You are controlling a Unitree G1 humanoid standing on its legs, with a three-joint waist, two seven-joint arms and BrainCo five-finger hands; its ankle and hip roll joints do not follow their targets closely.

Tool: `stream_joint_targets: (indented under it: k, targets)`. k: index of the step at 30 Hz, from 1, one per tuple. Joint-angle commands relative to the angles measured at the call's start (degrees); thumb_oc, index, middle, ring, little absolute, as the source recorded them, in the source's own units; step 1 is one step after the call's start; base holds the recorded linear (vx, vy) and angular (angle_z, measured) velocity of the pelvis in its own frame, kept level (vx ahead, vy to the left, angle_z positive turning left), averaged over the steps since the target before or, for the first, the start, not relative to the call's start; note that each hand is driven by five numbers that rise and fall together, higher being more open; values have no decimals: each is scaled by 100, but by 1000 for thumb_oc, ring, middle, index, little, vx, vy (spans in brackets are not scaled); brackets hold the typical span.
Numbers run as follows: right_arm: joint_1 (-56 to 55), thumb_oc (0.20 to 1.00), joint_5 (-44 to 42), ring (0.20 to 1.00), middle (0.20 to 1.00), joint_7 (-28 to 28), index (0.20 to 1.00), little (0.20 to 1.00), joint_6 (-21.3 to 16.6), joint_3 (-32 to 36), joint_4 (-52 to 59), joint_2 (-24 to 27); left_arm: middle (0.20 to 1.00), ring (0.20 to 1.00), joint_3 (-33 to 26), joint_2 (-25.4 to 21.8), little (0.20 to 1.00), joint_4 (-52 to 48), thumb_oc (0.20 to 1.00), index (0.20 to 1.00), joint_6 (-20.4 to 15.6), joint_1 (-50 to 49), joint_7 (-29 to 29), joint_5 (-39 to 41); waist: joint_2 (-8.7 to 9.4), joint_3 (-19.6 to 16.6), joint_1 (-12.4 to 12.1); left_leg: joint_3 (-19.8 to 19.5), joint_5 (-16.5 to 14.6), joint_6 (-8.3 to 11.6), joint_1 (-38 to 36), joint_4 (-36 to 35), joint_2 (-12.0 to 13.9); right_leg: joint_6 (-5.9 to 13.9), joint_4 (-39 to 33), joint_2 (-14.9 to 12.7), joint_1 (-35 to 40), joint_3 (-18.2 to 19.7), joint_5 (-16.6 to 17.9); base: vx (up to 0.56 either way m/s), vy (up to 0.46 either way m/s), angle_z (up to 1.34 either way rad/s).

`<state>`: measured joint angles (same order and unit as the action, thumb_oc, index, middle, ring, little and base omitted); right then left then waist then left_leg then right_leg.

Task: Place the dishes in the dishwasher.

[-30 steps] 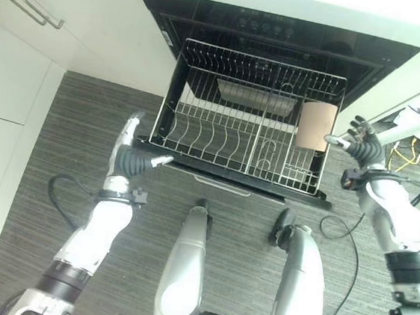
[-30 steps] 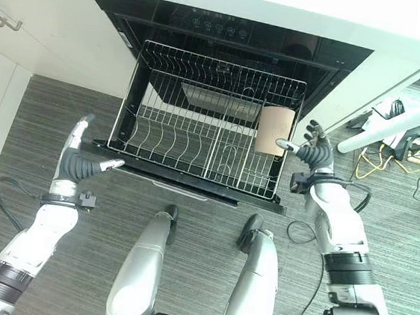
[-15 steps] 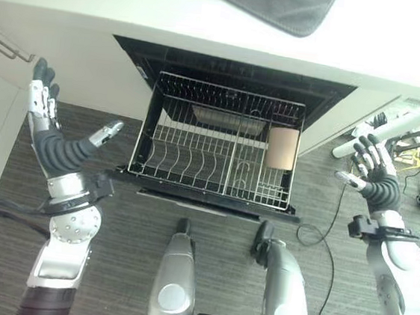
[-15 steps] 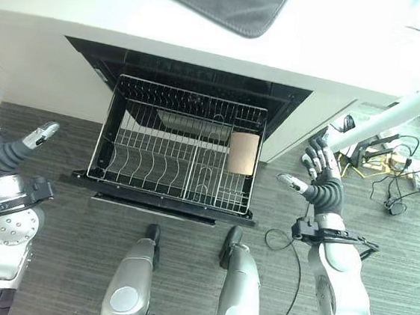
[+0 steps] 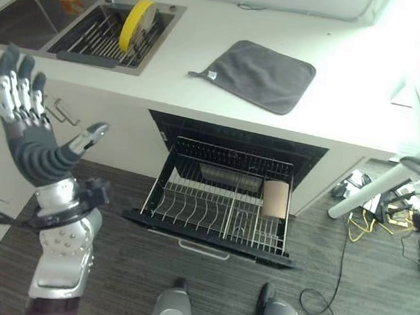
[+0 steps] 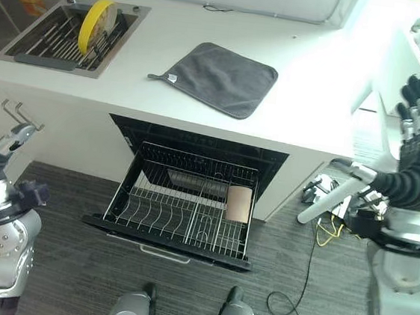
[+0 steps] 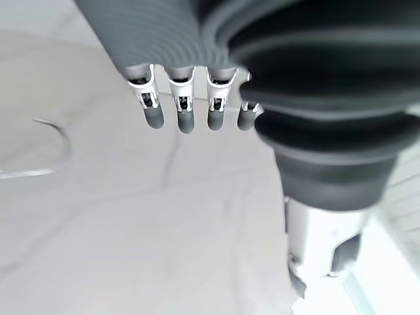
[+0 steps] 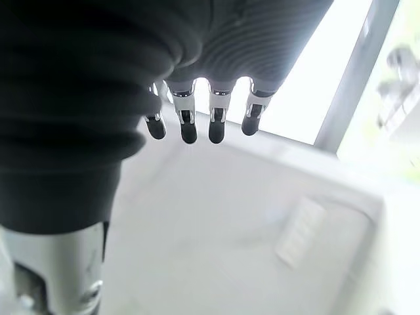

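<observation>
Cup (image 5: 275, 199) already in rack (image 5: 220, 204), yellow plate (image 5: 139, 24) waiting in sink (image 5: 28, 25). Left hand (image 5: 34, 146), right hand (image 6: 417, 175) raised, fingers spread, empty.

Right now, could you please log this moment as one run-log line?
left hand: open, raised | right hand: open, raised | yellow plate: in sink rack | brown cup: in dishwasher rack

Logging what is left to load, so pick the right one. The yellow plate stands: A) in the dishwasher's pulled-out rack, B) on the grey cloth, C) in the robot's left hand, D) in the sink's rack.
D: the yellow plate stands on edge in the rack inside the sink, up on the counter, while the left hand is open and holds nothing.
</observation>
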<state>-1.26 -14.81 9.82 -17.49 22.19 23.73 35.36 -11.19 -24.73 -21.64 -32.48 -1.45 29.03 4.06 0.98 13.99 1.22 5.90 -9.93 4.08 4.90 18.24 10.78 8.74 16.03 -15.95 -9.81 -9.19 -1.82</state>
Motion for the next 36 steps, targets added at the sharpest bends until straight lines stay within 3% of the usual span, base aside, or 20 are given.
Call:
stream_joint_targets:
  k: [1,2,3,5,6,9,10,12,14,16,18,19,20,22,26,28,30,31,33,36]
  targets:
    - [-22,1000,-146,1000,1000,199,1000,1000,-441,-121,541,-367,1000,1000,-295,-359,1000,-298,1000,1000,-118,-62,-152,52,294,59,60,250,-156,-57,-378,-560,-301,452,-1133,-611,590,73,922,-56,443,-31]
    - [-2,1000,-206,1000,1000,148,1000,1000,-416,-155,598,-493,1000,1000,-258,-393,1000,-320,1000,1000,-54,-58,-109,-11,325,86,59,406,-213,-109,-468,-592,-404,528,-1038,-717,426,-64,1284,-94,451,-40]
    - [33,1000,-254,1000,1000,67,1000,1000,-422,-184,592,-583,1000,1000,-262,-405,1000,-336,1000,1000,-47,-79,-103,-19,308,113,-2,548,-253,-152,-557,-655,-432,544,-853,-722,319,-163,1266,-149,482,-60]
    - [25,1000,-203,1000,1000,73,1000,1000,-369,-315,591,-708,1000,1000,-320,-389,1000,-353,1000,1000,-192,-150,-356,41,148,40,-95,544,-58,-307,-596,-1085,-515,286,-320,-164,387,-200,418,-154,461,-68]
    - [-48,1000,-141,1000,1000,145,1000,1000,-344,-363,621,-718,1000,1000,-290,-387,1000,-364,1000,1000,-233,-140,-483,80,99,-39,-103,529,59,-409,-624,-1349,-619,153,12,296,452,-259,-18,-123,365,-43]
    - [-7,1000,-146,1000,1000,194,1000,1000,-442,-430,661,-760,1000,1000,-181,-323,1000,-343,1000,1000,-166,-33,-487,69,59,-158,-152,646,271,-534,-674,-1736,-795,-30,537,923,542,-579,-360,-136,200,29]
    - [48,1000,-72,1000,1000,206,1000,1000,-475,-480,670,-743,1000,1000,-114,-311,1000,-305,1000,1000,-105,25,-431,76,80,-201,-178,692,348,-553,-680,-1835,-903,-134,441,1170,673,-616,-524,-108,51,16]
    - [59,1000,153,1000,1000,300,1000,1000,-534,-500,653,-673,1000,1000,-89,-317,1000,-327,1000,1000,40,84,-480,211,181,-234,-293,737,376,-502,-577,-1713,-1008,-316,-197,1266,1011,-814,-692,-81,-84,-6]
    - [113,1000,291,1000,1000,253,1000,1000,-549,-508,640,-455,1000,1000,-126,-265,1000,-295,1000,1000,179,50,-582,441,157,-224,-342,839,407,-380,-551,-1583,-946,-478,-667,1335,1346,-878,-935,-33,-157,-28]
    - [109,1000,3,1000,1000,115,1000,1000,-527,-479,672,-411,1000,1000,-124,-214,1000,-305,1000,1000,251,87,-753,511,164,-205,-324,1046,313,-378,-399,-1175,-937,-566,-708,1288,1400,-975,-963,-80,-121,-5]
    - [98,1000,-64,1000,1000,66,1000,1000,-556,-425,662,-342,1000,1000,-17,-202,1000,-347,1000,1000,254,141,-943,383,253,-100,-285,1355,42,-261,143,45,-816,-665,-718,1087,1511,-1081,-952,-130,-46,26]
    - [148,1000,-128,1000,1000,12,1000,1000,-523,-431,654,-287,1000,1000,-5,-201,1000,-418,1000,1000,302,80,-961,405,197,-29,-313,1150,99,-105,354,405,-713,-676,-674,1055,1548,-1060,-976,-60,115,30]
    - [185,1000,-143,1000,1000,-8,1000,1000,-491,-434,648,-251,1000,1000,-38,-195,1000,-454,1000,1000,326,20,-951,463,171,-7,-316,1046,52,-92,347,436,-647,-674,-615,1014,1537,-1041,-998,4,233,62]
    - [268,1000,-96,1000,1000,-26,1000,1000,-369,-451,664,-187,1000,1000,-152,-168,1000,-509,1000,1000,309,-140,-881,599,161,-10,-289,865,-70,-125,17,169,-378,-637,-464,847,1458,-931,-1020,64,405,41]
    - [207,1000,-291,1000,1000,-375,1000,1000,-209,-354,786,-31,1000,1000,-400,-171,1000,-679,1000,1000,364,-405,-707,606,-5,-194,-260,177,593,229,-576,-1231,211,-481,-356,721,1323,-643,-1073,158,556,-13]
    - [128,1000,-338,1000,1000,-411,1000,1000,-196,-250,831,25,1000,1000,-435,-130,1000,-685,1000,1000,364,-454,-872,736,-31,-220,-248,209,787,355,-677,-1485,432,-389,-279,558,1306,-651,-1095,194,626,-27]
    - [52,1000,-269,1000,1000,-289,1000,1000,-338,-149,869,-28,1000,1000,-463,-138,1000,-616,1000,1000,281,-465,-1265,908,12,-196,-230,250,611,325,-713,-1382,227,-89,-295,191,1280,-649,-822,187,715,-11]
    - [-46,1000,-386,1000,1000,-257,1000,1000,-496,-83,937,-106,1000,1000,-451,-177,1000,-593,1000,1000,351,-448,-1624,1088,121,-148,-249,224,471,232,-660,-1235,-51,120,-305,-135,1212,-623,-242,99,581,17]
    - [-20,1000,-430,1000,1000,-302,1000,1000,-693,-168,978,-369,1000,1000,-418,-298,1000,-535,1000,1000,532,-245,-1847,1031,207,-73,-308,332,345,85,-641,-1212,-319,265,-255,-506,1077,-709,405,66,538,19]
    - [157,1000,-181,1000,1000,-481,1000,1000,-547,-503,988,-532,1000,1000,-417,-536,1000,-428,1000,1000,571,-231,-1742,692,91,-46,-478,484,297,-188,-791,-1444,-496,191,88,-379,952,-1038,359,111,432,-42]
